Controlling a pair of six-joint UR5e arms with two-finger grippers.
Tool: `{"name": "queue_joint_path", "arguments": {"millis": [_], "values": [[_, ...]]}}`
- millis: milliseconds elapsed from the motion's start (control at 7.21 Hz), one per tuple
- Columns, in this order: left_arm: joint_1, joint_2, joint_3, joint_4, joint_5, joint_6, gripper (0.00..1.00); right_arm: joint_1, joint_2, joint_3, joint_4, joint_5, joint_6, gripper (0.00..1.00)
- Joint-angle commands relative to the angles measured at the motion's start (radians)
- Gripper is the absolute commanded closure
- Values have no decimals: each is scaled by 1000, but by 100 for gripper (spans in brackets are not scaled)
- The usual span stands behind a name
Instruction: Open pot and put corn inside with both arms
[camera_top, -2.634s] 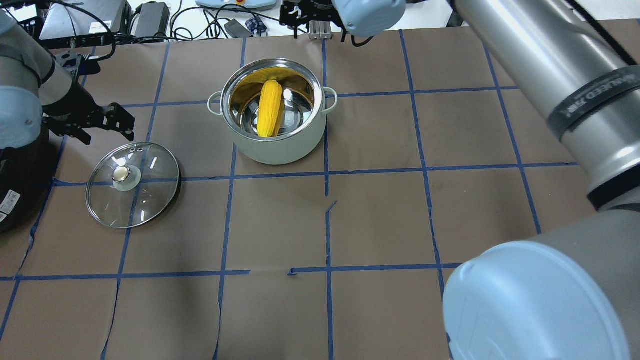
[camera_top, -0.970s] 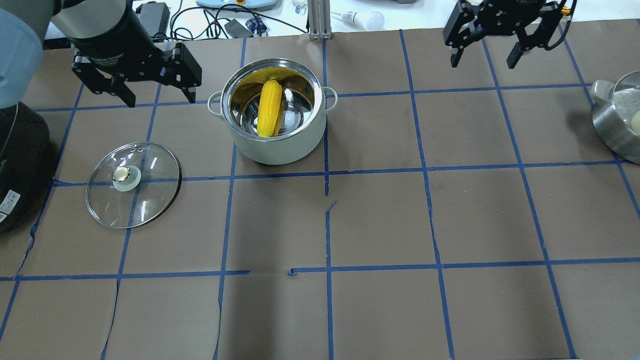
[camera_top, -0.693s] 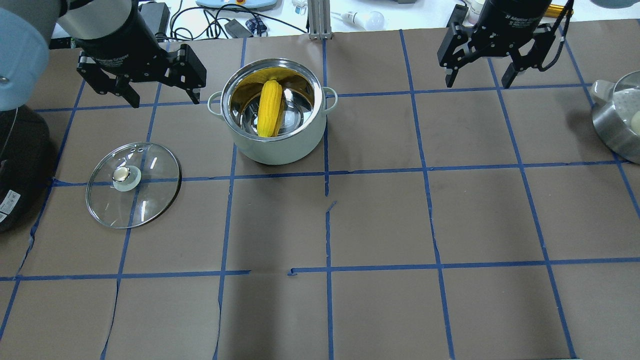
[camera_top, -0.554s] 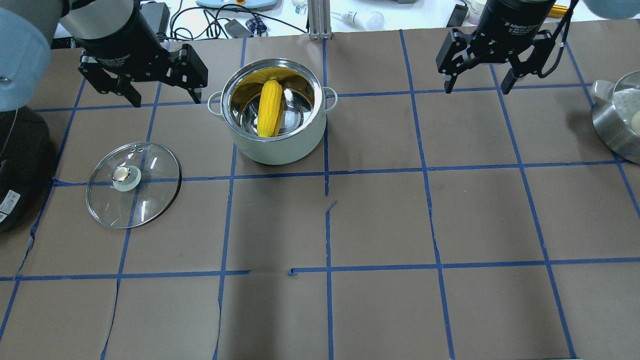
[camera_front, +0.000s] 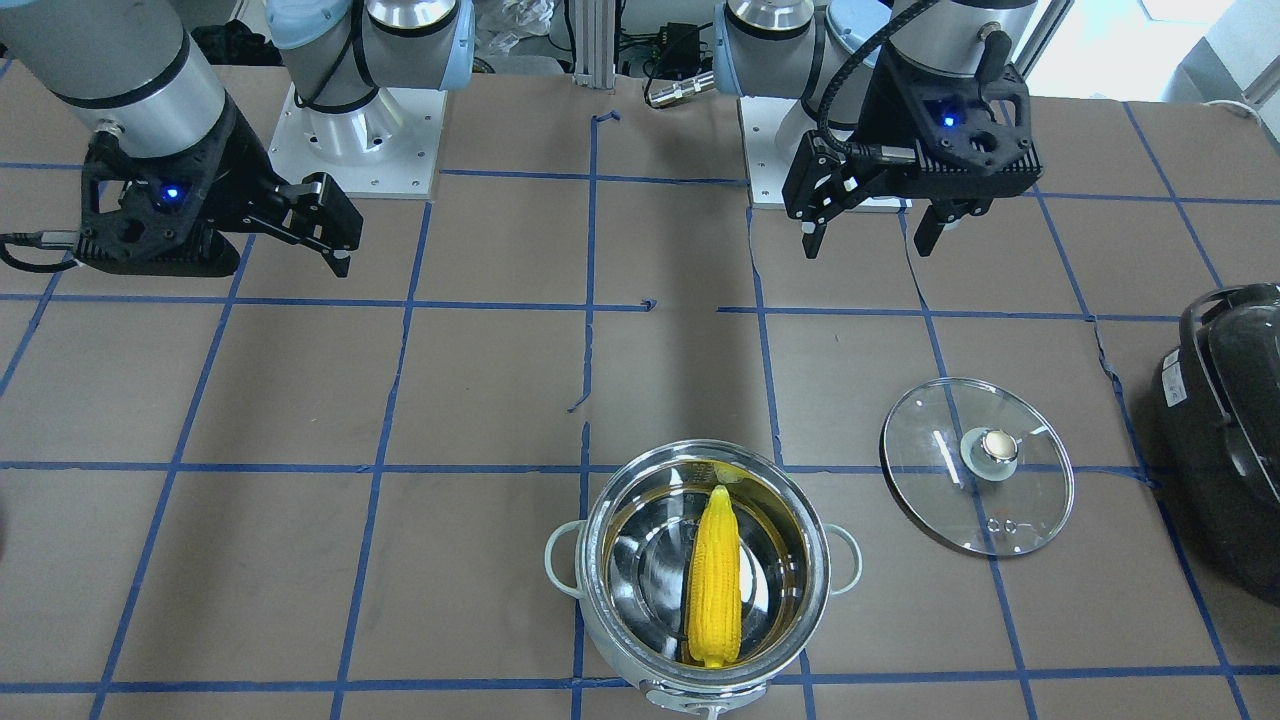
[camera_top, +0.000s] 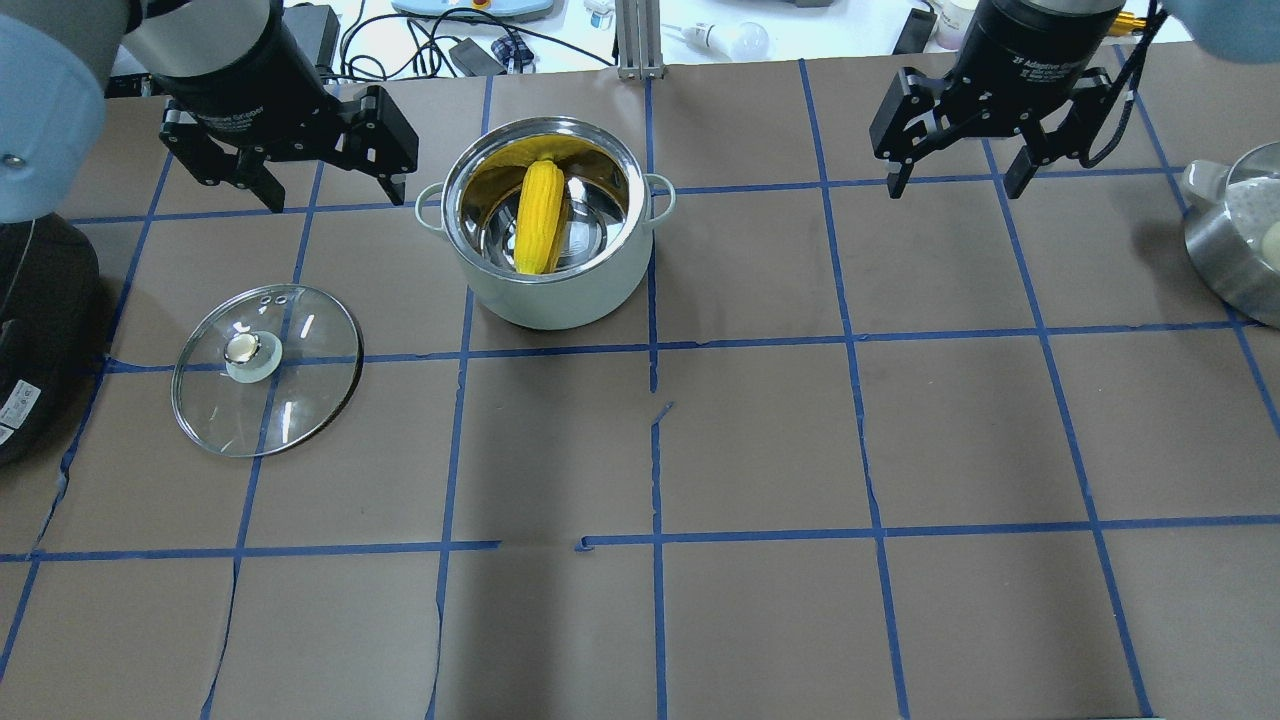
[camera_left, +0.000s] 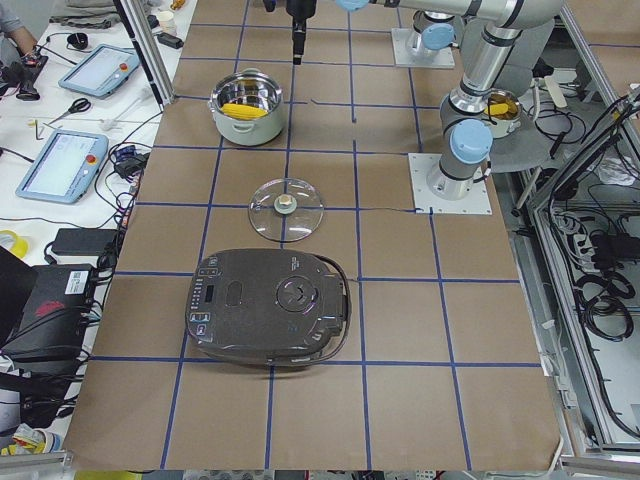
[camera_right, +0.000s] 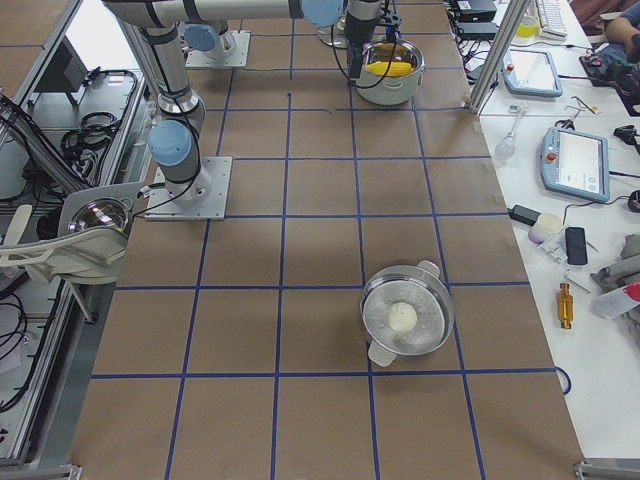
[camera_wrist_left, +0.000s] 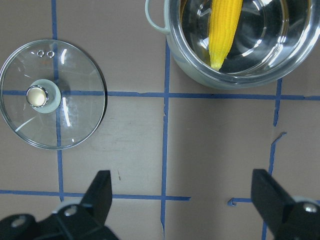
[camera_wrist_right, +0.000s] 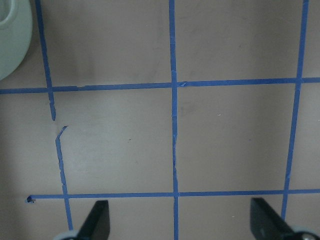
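The steel pot (camera_top: 545, 300) stands open at the far middle of the table, with the yellow corn (camera_top: 540, 230) leaning inside it. The corn also shows in the front view (camera_front: 715, 580) and the left wrist view (camera_wrist_left: 222, 30). The glass lid (camera_top: 300, 390) lies flat on the table, left of the pot and apart from it. My left gripper (camera_top: 333, 195) is open and empty, held above the table just left of the pot. My right gripper (camera_top: 952, 185) is open and empty, well right of the pot.
A large black appliance (camera_top: 40, 330) sits at the left table edge near the lid. A second steel pot (camera_top: 1235, 250) with a white item inside stands at the right edge. Cables and devices (camera_top: 400, 40) lie beyond the far edge. Blue tape lines cross the brown mat.
My left gripper rose from beside the lid to a spot left of the pot. My right arm swung away from above the pot to the right. Pot, corn and lid stayed put.
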Motion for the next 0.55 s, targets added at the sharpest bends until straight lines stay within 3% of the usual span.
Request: {"name": "queue_joint_path", "arguments": {"millis": [0, 416], "values": [[0, 0, 0, 1, 0, 0, 0, 2, -3, 32, -38, 8, -2, 0], [0, 0, 0, 1, -1, -2, 0, 2, -5, 38, -51, 10, -4, 0]]}}
